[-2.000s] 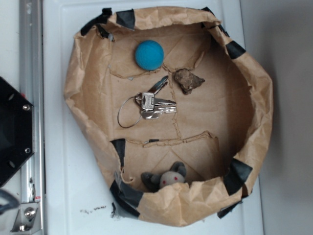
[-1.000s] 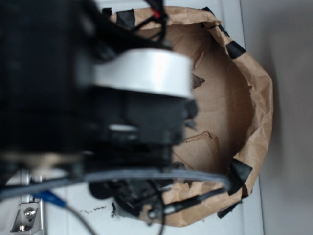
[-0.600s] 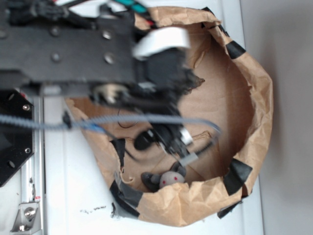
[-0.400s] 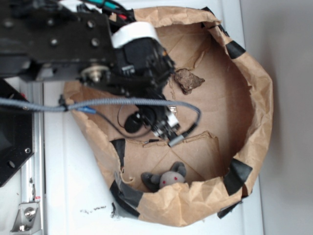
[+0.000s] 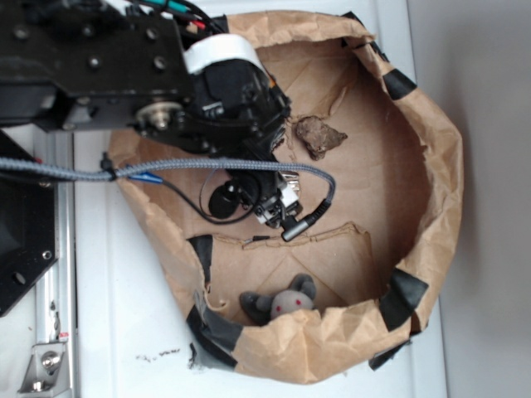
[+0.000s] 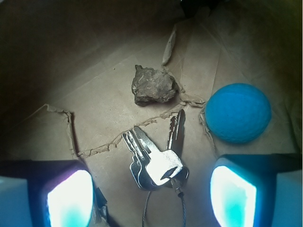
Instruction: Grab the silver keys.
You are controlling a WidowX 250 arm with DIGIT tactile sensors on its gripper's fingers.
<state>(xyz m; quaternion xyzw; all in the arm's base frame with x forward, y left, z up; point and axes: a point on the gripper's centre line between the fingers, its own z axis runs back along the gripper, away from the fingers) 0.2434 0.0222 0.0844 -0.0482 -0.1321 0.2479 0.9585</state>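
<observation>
keys: keys (image 6: 154,163) lie flat on the paper floor of the bag (image 5: 431,199), near its middle; hidden under the arm in the exterior view; wrist view shows them plainly
gripper: gripper (image 6: 151,194) has its jaws apart, nothing between the pads; the two fingers (image 6: 68,198) sit at the bottom corners of the wrist view, lit cyan; the arm (image 5: 124,75) reaches in from the bag's left rim
key relation: the bunch sits between the two fingers and slightly ahead of them, roughly centred in the gap; judged, so little sideways correction needed, mostly a descent
long axis: blades fan up and left from the heads; the darker key (image 6: 175,132) points nearly straight up the wrist view; so the bunch runs roughly along the view's vertical, across the closing line; wire ring (image 6: 163,208) trails toward the camera, partly cut off at the bottom edge
neighbours: rock (image 6: 154,85) beyond the blade tips, apart from the keys; ball (image 6: 238,112) to the right, near the right finger and close to the dark key's tip; mouse toy (image 5: 282,303) in the lower compartment, well apart
height: cannot tell how far the pads are above the floor
risk: judged; thin flat metal on paper may slip out; the right finger could nudge the ball on the way down
</observation>
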